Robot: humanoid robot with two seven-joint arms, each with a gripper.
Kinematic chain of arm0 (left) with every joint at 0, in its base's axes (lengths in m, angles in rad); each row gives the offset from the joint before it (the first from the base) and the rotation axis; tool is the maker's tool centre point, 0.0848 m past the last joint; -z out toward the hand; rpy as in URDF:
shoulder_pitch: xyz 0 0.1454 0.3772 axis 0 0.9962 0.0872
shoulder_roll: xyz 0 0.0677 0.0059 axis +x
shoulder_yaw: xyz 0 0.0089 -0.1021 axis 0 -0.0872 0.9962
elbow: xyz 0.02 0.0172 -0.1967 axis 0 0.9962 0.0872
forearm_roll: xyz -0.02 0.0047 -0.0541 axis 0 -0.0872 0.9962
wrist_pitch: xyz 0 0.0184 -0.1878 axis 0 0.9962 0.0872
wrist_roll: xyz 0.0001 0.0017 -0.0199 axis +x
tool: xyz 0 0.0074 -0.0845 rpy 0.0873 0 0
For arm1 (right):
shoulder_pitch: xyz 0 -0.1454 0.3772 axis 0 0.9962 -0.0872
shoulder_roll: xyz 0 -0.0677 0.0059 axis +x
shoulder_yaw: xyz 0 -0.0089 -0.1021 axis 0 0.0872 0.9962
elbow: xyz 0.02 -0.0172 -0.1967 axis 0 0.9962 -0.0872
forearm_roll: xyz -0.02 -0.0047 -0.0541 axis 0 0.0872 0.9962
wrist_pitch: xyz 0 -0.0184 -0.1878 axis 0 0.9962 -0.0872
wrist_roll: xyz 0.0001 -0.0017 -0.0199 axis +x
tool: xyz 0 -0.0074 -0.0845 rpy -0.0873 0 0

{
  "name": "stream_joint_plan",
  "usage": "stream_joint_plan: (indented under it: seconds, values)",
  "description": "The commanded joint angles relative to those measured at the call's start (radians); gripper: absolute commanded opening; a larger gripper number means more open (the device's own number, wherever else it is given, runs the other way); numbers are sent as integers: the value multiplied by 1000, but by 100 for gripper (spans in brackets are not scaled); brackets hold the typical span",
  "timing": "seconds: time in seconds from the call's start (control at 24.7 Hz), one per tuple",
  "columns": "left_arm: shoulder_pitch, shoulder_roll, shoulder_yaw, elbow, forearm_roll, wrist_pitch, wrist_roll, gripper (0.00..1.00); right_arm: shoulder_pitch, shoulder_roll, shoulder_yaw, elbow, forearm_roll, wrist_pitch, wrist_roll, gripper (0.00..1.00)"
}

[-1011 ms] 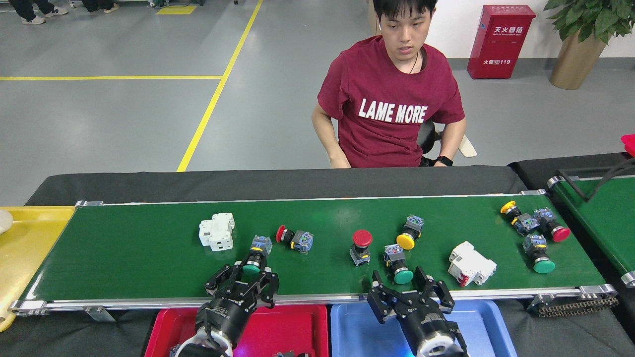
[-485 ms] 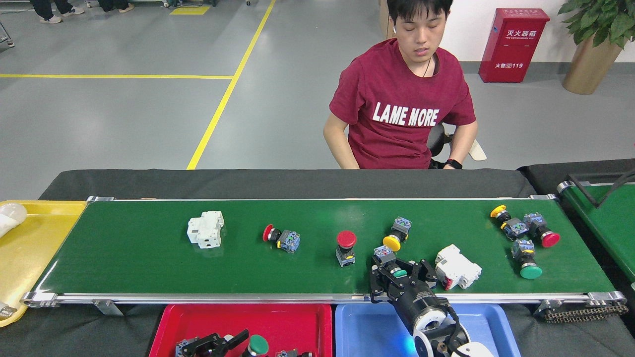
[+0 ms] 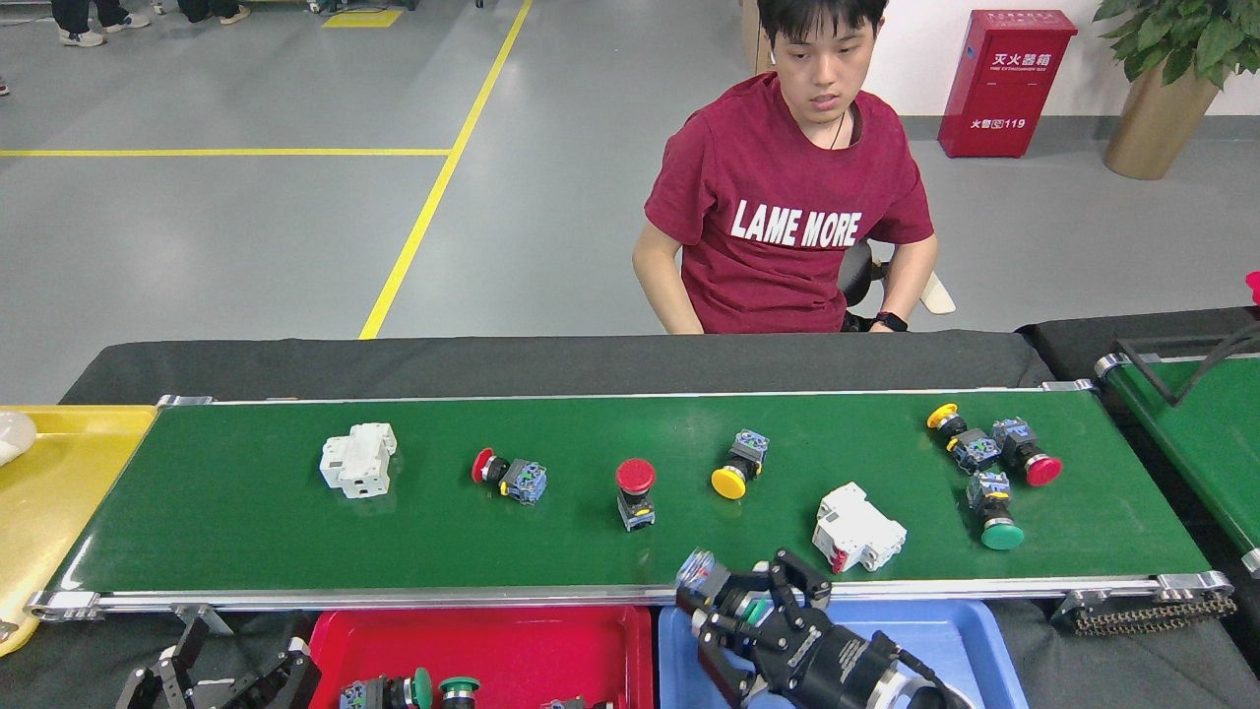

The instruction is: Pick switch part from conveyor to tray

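Head view of a sorting station. The right end effector (image 3: 753,615) hangs over the near rail of the conveyor (image 3: 246,522), above the far left corner of the blue tray (image 3: 960,645), its fingers pinching a green-capped push-button switch (image 3: 704,571) whose blue-grey contact block shows at the upper left of the fingers; the part is off the belt but not yet set down in the tray. The left end effector (image 3: 226,679) sits low at the near left, beside the red tray (image 3: 512,645), its dark fingers spread and holding nothing. The red tray already carries green-capped switches (image 3: 433,687) along its near edge, so part of the task appears done. Left on the belt, from left to right: a white circuit breaker (image 3: 357,460), a red push-button switch lying on its side (image 3: 507,475), a red mushroom-head switch standing upright (image 3: 635,489), a yellow push-button switch (image 3: 736,467), a second white circuit breaker (image 3: 856,530), and a far-right cluster of three switches, yellow (image 3: 953,430), red (image 3: 1029,455) and green (image 3: 994,512). A seated person in a red T-shirt (image 3: 787,207) faces the belt from the far side. A yellow tray (image 3: 59,492) lies at the belt's left end. Judged from this, the held switch awaits release, and several pick-ups remain.
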Motion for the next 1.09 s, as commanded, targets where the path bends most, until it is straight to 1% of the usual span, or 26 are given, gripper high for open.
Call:
stream_joint_plan:
  seconds: [0.0, 0.08, 0.16, 0.28, 0.36, 0.53, 0.65, 0.73, 0.77, 0.81, 0.89, 0.93, 1.01, 1.05]
  values:
    - [-72, 34, -51, 55, -35, 15, 7, 100, -26, 60, 18, 5, 27, -14, 32, 97]
    - [-175, 56, -68, 161, -72, 38, 7, 100, -30, 86, 49, 28, 44, -11, 32, 97]
    - [-263, 77, -74, 283, -95, 44, 4, 100, -32, 83, 62, 35, 45, -13, 32, 97]
    - [-353, 112, -74, 405, -100, 58, 0, 100, -33, 77, 58, 38, 47, -5, 33, 97]
    - [-405, 137, -78, 475, -100, 98, 0, 100, -41, 72, 41, 35, 44, 1, 30, 96]
    - [-455, 160, -95, 566, -100, 110, 0, 100, -42, 11, -96, 20, 44, 135, 1, 94]
    - [-460, 162, -97, 587, -100, 111, 0, 100, -21, -74, -180, -15, 42, 285, -120, 93]
    - [-469, 171, -97, 607, -100, 121, 0, 100, 36, -130, -192, -31, 42, 392, -234, 93]
    - [-481, 175, -97, 632, -100, 145, 1, 100, 62, -158, -195, -38, 42, 449, -298, 94]
    - [-495, 180, -97, 656, -100, 170, 4, 100, 82, -175, -197, -40, 42, 492, -343, 94]
    - [-552, 192, -98, 750, -100, 240, 9, 99, 143, -204, -209, -45, 39, 606, -438, 96]
    - [-589, 200, -98, 807, -100, 280, 16, 99, 174, -207, -221, -45, 39, 655, -475, 96]
    - [-658, 214, -101, 922, -100, 357, 56, 96, 212, -210, -235, -43, 33, 693, -505, 97]
    - [-695, 224, -118, 985, -100, 397, 93, 90, 231, -210, -238, -43, 33, 693, -505, 97]
